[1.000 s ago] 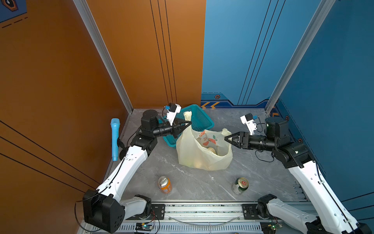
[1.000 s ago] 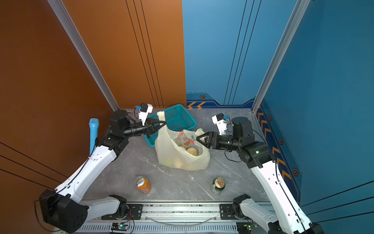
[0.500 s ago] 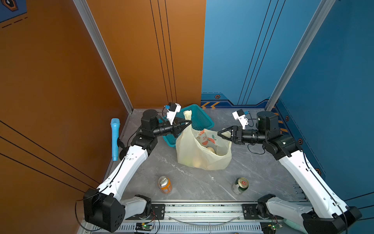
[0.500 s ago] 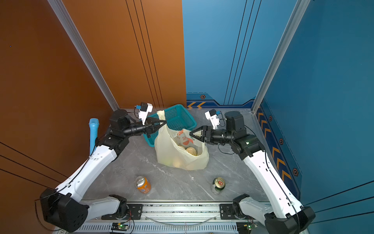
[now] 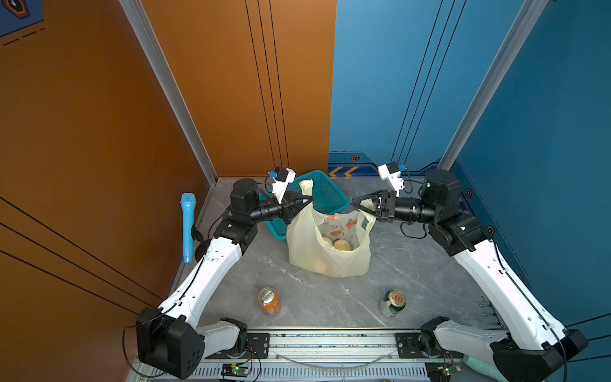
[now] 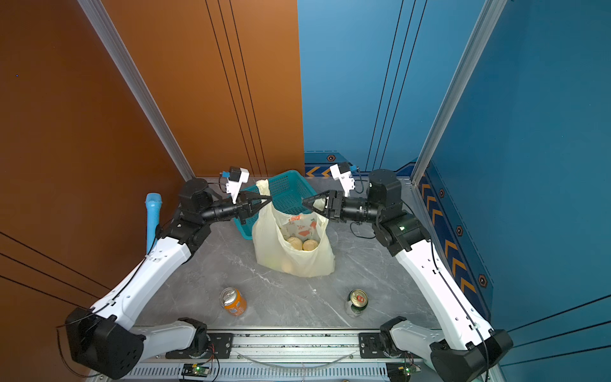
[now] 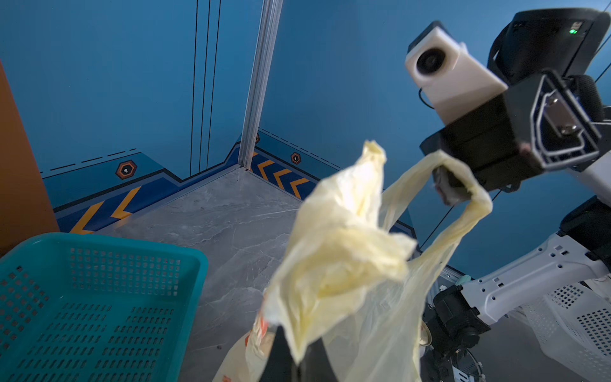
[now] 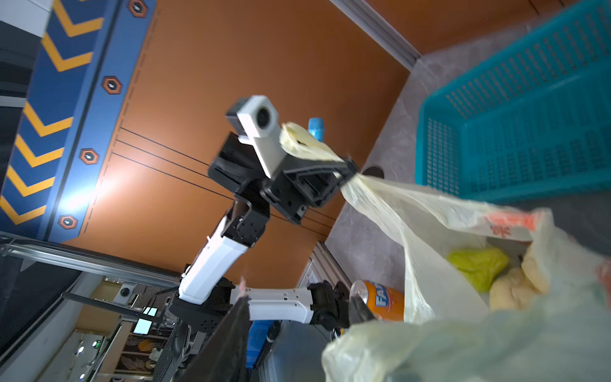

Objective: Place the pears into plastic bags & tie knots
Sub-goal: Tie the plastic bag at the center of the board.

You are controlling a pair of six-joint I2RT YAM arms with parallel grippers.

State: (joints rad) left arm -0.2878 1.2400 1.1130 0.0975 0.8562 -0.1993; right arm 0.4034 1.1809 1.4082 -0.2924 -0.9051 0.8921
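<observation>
While its mouth gaped open, the plastic bag stood on the grey table, below and between the two sets of fingers. The pears lay inside it: two pale ones showed in both top views, and a yellow-green one showed in the right wrist view. The left gripper held its fingers pinched tight on one handle, whose loose end stuck up past them. The right gripper held its fingers partly apart. The other handle hung looped over one finger, and whether the second finger touched it could not be told. Just behind both sets of fingertips sat the teal basket. Well in front of the left fingers stood an orange can, and well in front of the right fingers stood a green can. A blue microphone lay far outside the left fingers, by the orange wall.
</observation>
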